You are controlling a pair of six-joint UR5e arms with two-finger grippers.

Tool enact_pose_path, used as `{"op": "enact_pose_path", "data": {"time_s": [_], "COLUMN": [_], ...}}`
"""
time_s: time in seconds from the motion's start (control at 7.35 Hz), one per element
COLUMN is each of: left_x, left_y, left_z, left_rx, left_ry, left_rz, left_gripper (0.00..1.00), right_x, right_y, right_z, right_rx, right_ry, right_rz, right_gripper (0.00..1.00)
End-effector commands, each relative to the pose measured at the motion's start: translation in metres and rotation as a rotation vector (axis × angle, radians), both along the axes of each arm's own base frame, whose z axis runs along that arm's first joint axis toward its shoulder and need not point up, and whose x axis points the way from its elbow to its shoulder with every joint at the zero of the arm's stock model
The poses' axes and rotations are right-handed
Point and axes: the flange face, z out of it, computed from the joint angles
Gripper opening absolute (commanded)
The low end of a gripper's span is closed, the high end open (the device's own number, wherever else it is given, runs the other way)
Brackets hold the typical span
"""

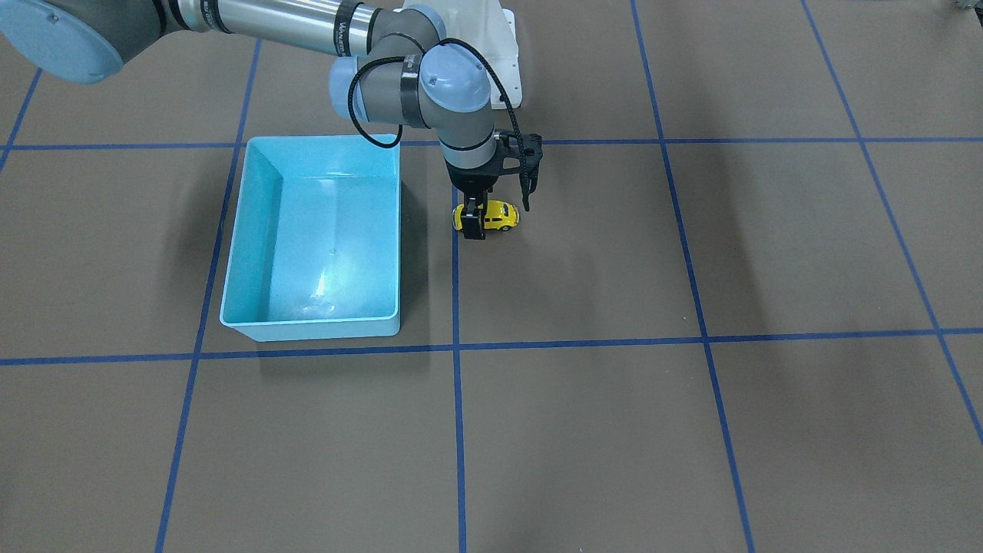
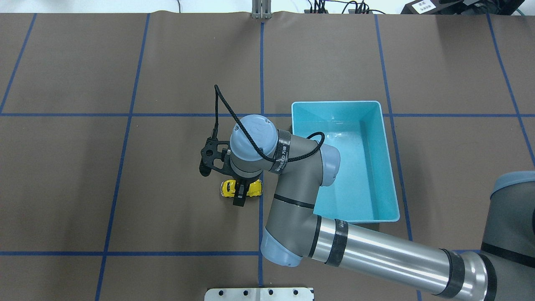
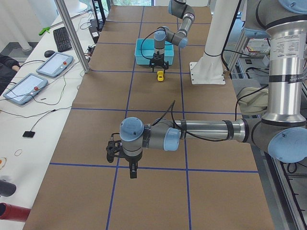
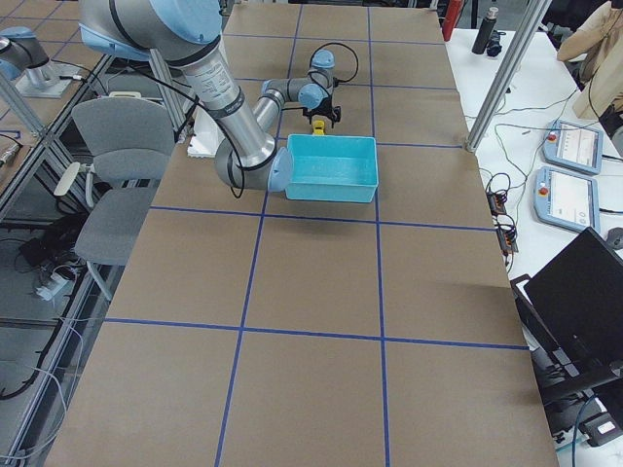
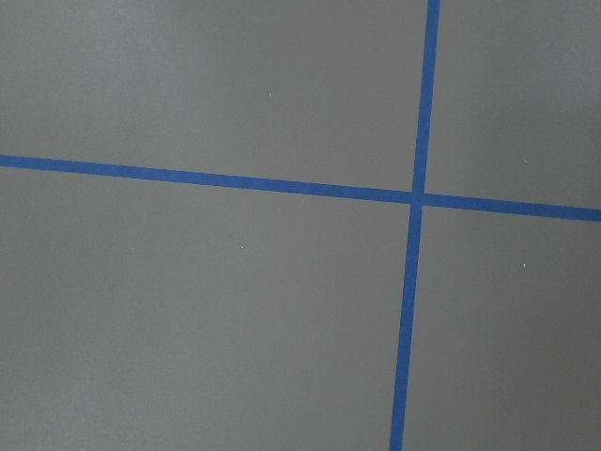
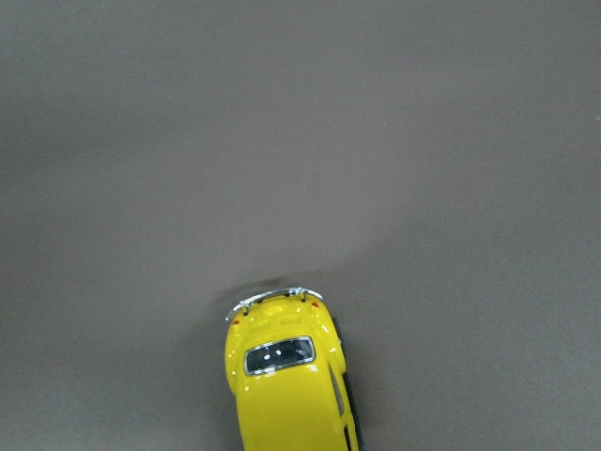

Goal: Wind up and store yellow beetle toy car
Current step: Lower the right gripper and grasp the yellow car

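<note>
The yellow beetle toy car (image 2: pixel 228 188) stands on its wheels on the brown table just left of the bin. It also shows in the front view (image 1: pixel 501 216) and at the bottom of the right wrist view (image 6: pixel 286 385). My right gripper (image 2: pixel 240 190) points straight down over it, one black finger (image 2: pixel 239 200) on each side of the car's middle, wide open. In the front view the gripper (image 1: pixel 474 217) covers part of the car. My left gripper (image 3: pixel 133 172) hangs over bare table far from the car. I cannot tell whether it is open or shut.
An empty turquoise bin (image 2: pixel 386 167) stands right beside the car, partly under my right arm's elbow. It also shows in the front view (image 1: pixel 311 330). Blue tape lines (image 5: pixel 418 197) cross the table. Tablets and a keyboard lie on the side table (image 3: pixel 53 64).
</note>
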Motion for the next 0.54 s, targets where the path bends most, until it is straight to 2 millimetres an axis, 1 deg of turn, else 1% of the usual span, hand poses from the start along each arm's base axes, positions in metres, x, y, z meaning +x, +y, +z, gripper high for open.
{"op": "enact_pose_path", "data": {"time_s": [0.0,0.14,0.27,0.41], "left_x": [0.0012,0.0012,0.0012,0.0012], "left_y": [0.0012,0.0013,0.0014,0.0022], "left_z": [0.0017,0.0024,0.0032,0.0039], "left_rx": [-0.003,-0.005,-0.007,-0.008], "left_ry": [0.017,0.017,0.017,0.017], "left_rz": [0.003,0.003,0.003,0.003], "left_gripper": [1.0,1.0,1.0,1.0], "right_x": [-0.01,-0.0137,-0.0139,-0.0134], "right_y": [0.0151,0.0205,0.0193,0.019], "right_z": [0.002,0.0062,0.0069,0.008], "right_rx": [0.013,0.014,0.02,0.031], "right_ry": [0.006,0.013,0.016,-0.001], "right_rz": [-0.011,-0.015,-0.005,-0.002], "right_gripper": [1.0,1.0,0.98,0.65]}}
